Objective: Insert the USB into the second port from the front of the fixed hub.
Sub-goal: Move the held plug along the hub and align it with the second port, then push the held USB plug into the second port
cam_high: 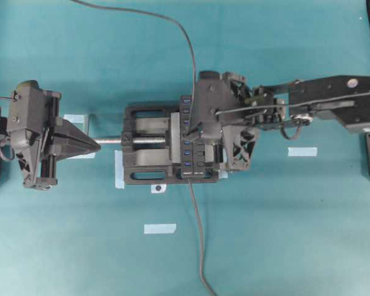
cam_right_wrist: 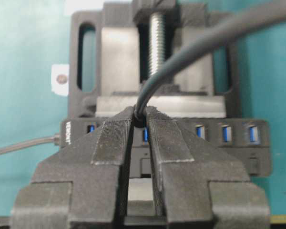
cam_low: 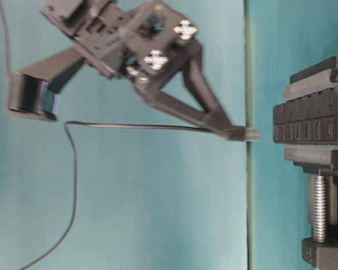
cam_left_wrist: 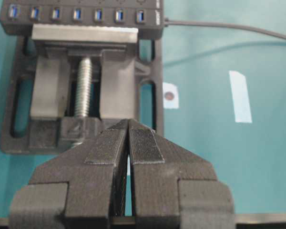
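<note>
My right pincer (cam_right_wrist: 141,125) was clamped on the USB (cam_right_wrist: 141,121), its two ribbed fingers (cam_right_wrist: 112,143) nearly together with the plug pinched at their tips and the thin black cable (cam_right_wrist: 190,52) arching up and away over the vise (cam_right_wrist: 109,62). From the right wrist view, the plug sat right at the fixed hub (cam_right_wrist: 238,143), in line with one of the blue ports near the labelled end of the strip; whether it had entered the port I could not tell. From the table-level view the tip of my pincer (cam_low: 245,134) was level with the hub's (cam_low: 312,121) row of ports, with a narrow gap between them. From overhead, my right pincer (cam_high: 194,132) hung over the hub (cam_high: 186,161), which sat gripped in the vise (cam_high: 145,151) on the teal table (cam_high: 80,246).

My left pincer (cam_left_wrist: 128,138) was closed on nothing, its fingers (cam_left_wrist: 145,145) pressed together. It hovered at the screw end of the vise (cam_left_wrist: 52,86), pointing along the silver screw (cam_left_wrist: 83,86) toward the hub (cam_left_wrist: 86,16) on the far side.
</note>
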Controlling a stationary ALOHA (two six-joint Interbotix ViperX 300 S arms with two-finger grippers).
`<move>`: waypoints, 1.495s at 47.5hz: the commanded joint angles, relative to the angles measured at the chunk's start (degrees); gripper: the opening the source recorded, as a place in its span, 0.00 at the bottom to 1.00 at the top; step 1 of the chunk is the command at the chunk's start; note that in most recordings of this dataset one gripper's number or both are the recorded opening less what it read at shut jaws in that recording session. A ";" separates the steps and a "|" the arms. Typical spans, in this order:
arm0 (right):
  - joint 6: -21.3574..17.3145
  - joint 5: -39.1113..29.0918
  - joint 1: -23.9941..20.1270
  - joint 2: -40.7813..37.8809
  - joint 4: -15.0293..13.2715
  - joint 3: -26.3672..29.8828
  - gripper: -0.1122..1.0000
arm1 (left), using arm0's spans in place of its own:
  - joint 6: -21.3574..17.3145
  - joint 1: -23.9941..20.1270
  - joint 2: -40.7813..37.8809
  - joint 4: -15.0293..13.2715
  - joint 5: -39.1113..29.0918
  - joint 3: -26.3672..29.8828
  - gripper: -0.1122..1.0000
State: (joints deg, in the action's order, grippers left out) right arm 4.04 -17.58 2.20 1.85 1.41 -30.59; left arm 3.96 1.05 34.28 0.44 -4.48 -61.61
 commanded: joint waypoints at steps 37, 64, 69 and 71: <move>-4.48 2.64 -1.58 -3.16 0.44 -0.70 0.16 | -0.09 0.09 0.18 0.09 0.44 0.97 0.10; -4.48 2.55 -1.58 -3.52 0.53 -0.79 0.16 | -0.09 0.09 0.18 0.18 0.44 1.05 0.10; -4.48 2.37 -1.76 -3.87 0.53 -0.79 0.16 | -0.09 0.09 0.18 0.09 0.44 1.05 0.10; -4.57 2.37 -1.85 -3.96 0.44 -0.70 0.16 | -0.09 0.09 0.18 0.09 0.53 1.05 0.10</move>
State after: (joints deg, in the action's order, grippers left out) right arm 0.09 -15.56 0.79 -2.72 1.85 -31.82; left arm 3.96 1.05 34.37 0.44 -4.57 -61.61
